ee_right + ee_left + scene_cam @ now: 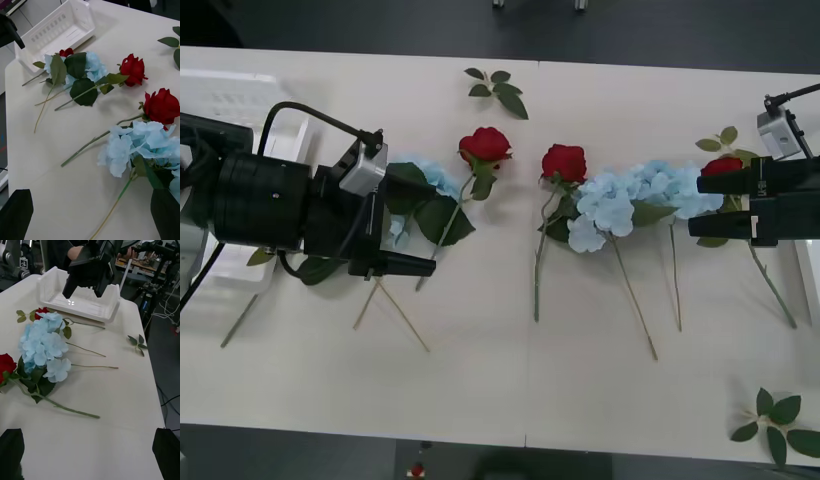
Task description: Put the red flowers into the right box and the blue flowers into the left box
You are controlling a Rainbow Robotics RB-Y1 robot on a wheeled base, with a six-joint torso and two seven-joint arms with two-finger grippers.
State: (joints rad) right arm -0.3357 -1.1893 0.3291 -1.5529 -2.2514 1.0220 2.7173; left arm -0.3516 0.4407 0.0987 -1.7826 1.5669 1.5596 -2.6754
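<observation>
Left gripper [405, 266], right gripper [700, 205] spread above flowers

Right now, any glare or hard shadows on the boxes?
Left wrist view: a small bright glare spot on the floor of the right box. Right wrist view: the left box casts a soft shadow on the table beside it; no glare there.
</observation>
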